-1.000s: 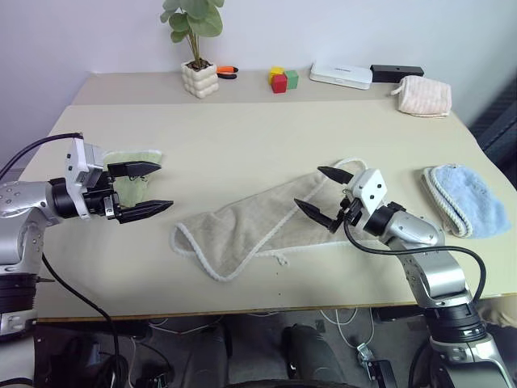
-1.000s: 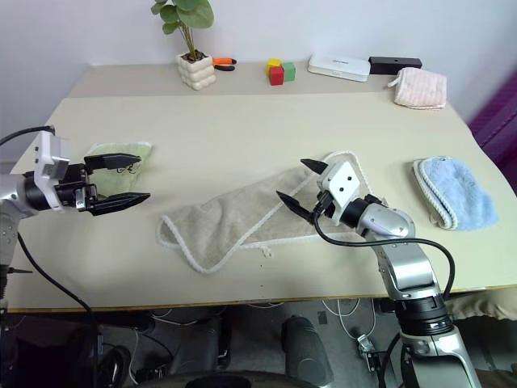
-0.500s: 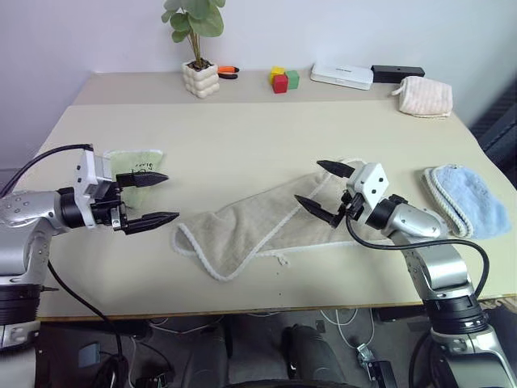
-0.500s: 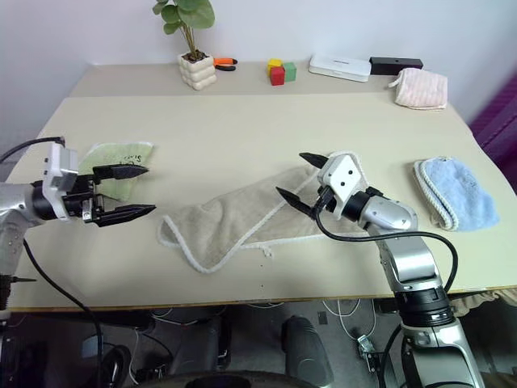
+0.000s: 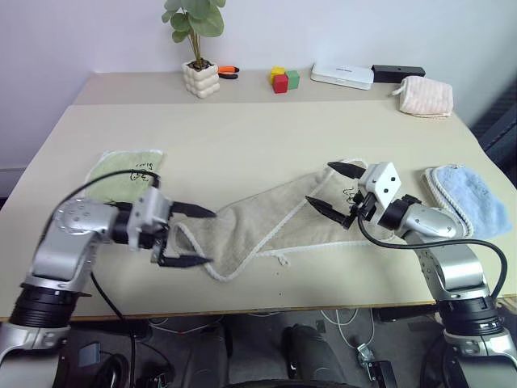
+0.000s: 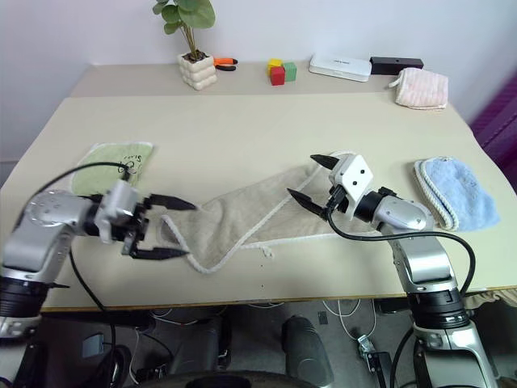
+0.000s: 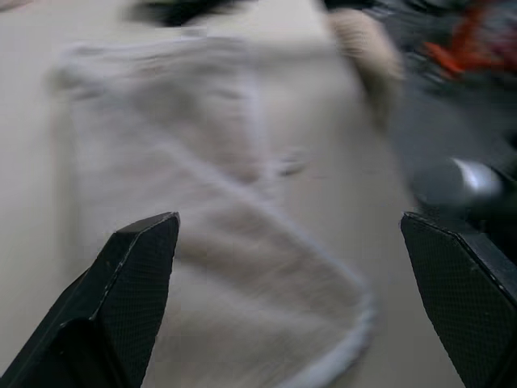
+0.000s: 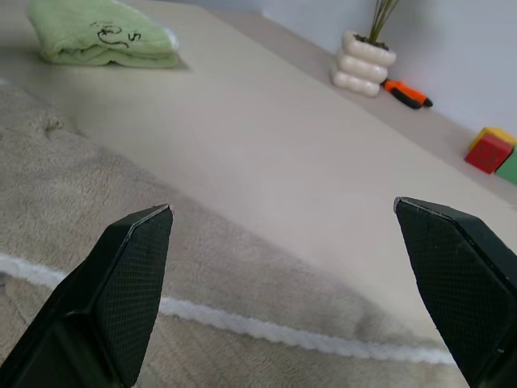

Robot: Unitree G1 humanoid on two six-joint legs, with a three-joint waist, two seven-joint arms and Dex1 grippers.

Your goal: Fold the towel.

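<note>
My left claw [image 5: 187, 236] gapes wide at the near left end of the towel [image 5: 266, 222], which lies flat and slantwise across the middle of the desk [image 5: 242, 137], while my right claw [image 5: 333, 187] hangs released over its far right end.

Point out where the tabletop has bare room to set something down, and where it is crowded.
Free: the wide middle of the table, between the plant pot and the towel. Crowded: the back edge, with blocks, white box and pink cloth, and the front, where both open grippers flank the towel.
</note>
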